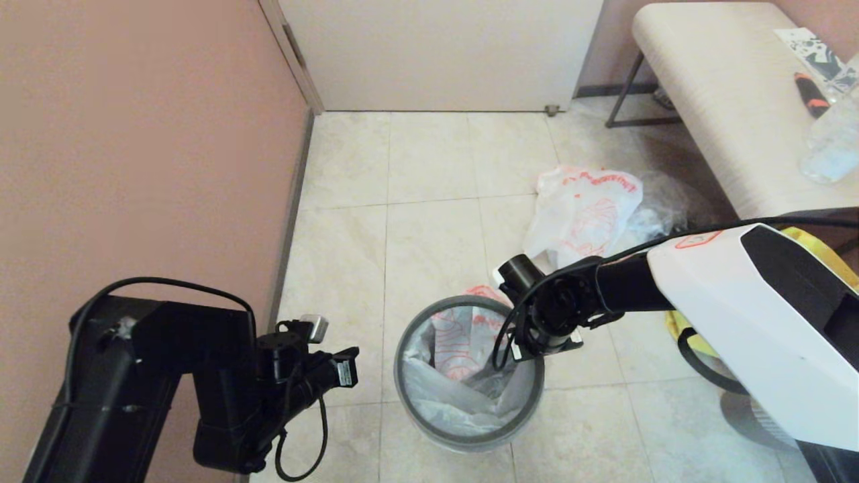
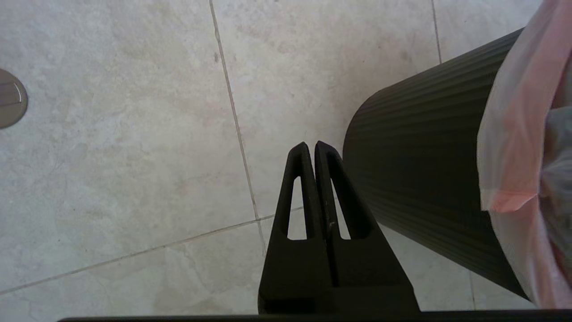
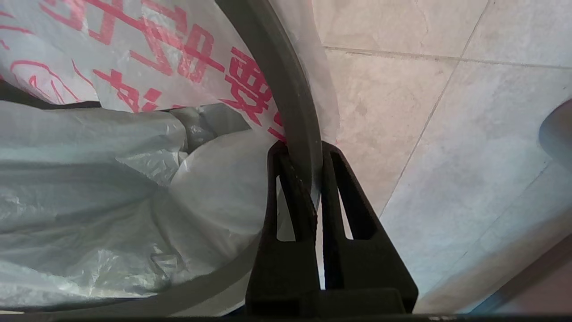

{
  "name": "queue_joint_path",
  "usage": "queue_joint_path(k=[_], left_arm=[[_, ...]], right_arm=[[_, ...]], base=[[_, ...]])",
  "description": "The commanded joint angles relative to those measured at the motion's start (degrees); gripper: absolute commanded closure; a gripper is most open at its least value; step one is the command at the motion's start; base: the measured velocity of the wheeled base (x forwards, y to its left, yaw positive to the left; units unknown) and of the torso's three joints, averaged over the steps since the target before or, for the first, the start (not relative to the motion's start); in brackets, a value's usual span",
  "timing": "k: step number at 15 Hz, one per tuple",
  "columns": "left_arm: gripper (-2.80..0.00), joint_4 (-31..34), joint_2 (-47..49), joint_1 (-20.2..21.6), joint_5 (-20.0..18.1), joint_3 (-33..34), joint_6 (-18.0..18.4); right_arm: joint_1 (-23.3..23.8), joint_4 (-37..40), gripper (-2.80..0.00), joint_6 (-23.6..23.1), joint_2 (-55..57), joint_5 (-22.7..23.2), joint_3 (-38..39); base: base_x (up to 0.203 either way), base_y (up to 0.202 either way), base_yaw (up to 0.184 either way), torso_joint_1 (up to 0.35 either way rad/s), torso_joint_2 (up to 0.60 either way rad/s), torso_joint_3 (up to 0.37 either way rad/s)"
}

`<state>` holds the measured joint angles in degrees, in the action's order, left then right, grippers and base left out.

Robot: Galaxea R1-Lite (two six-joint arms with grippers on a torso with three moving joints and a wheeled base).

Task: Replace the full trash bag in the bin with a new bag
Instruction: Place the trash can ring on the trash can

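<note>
Nearest the robot, the bin stands on bare floor tiles, lined with the new bag, whose red-orange lettering is too crumpled to read. At its right rim the right gripper is clamped on the grey hoop with bag film pinched under it. Left of the bin, apart from it, the left gripper hangs with fingers pressed together, holding nothing. Farther off, the full trash bag lies near the bench, partly hidden by the right arm.
</note>
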<state>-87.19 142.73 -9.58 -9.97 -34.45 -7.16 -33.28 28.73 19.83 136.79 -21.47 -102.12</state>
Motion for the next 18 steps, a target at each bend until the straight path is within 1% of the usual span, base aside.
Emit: queue_joint_path(k=[1, 3, 6, 7, 10, 13, 15, 16, 17, 18], left_arm=[[0.0, -0.48, 0.09, 0.0, -0.05, 0.0, -0.05], [0.0, -0.48, 0.09, 0.0, -0.05, 0.0, -0.05], [0.0, -0.48, 0.09, 0.0, -0.05, 0.0, -0.05], [0.0, -0.48, 0.09, 0.0, -0.05, 0.0, -0.05], [0.0, -0.48, 0.09, 0.0, -0.06, 0.0, -0.05], [0.0, -0.48, -0.17, 0.0, -0.21, 0.17, -0.29], [0.0, -0.48, -1.67, 0.03, -1.31, 1.99, -0.33], [0.0, -0.48, -3.41, 0.01, -3.79, 4.04, -0.42], [0.0, -0.48, -5.72, 0.13, -7.72, 6.12, -0.72], [0.0, -0.48, -8.21, 0.49, -12.38, 8.22, -1.78]], right_arm=[[-0.65, -0.08, 0.0, 0.08, 0.18, -0.07, -0.39], [-0.47, 0.12, 0.0, -0.02, 1.76, -0.07, -2.2], [-0.65, -0.05, 0.0, 0.03, 2.69, -0.12, -2.37], [-0.65, -0.17, -2.8, 0.12, 2.78, -0.07, -2.73], [-0.78, 0.17, -2.8, 0.27, 1.51, -0.1, -2.67], [-1.5, 0.27, -2.8, 1.25, -3.75, 0.82, -0.08], [-1.73, 0.27, -2.8, 1.46, -8.2, 4.75, 3.05], [-1.47, 0.24, -2.8, 1.49, -11.36, 9.75, 5.05], [-0.72, 0.16, -2.8, 1.48, -14.16, 17.8, 7.09], [0.66, 0.09, -2.8, 1.32, -15.85, 27.08, 8.55]], base=[[0.0, 0.0, 0.0, 0.0, 0.0, 0.0], [0.0, 0.0, 0.0, 0.0, 0.0, 0.0], [0.0, 0.0, 0.0, 0.0, 0.0, 0.0], [0.0, 0.0, 0.0, 0.0, 0.0, 0.0], [0.0, 0.0, 0.0, 0.0, 0.0, 0.0], [0.0, 0.0, 0.0, 0.0, 0.0, 0.0], [0.0, 0.0, 0.0, 0.0, 0.0, 0.0], [0.0, 0.0, 0.0, 0.0, 0.0, 0.0], [0.0, 0.0, 0.0, 0.0, 0.0, 0.0], [0.0, 0.0, 0.0, 0.0, 0.0, 0.0]])
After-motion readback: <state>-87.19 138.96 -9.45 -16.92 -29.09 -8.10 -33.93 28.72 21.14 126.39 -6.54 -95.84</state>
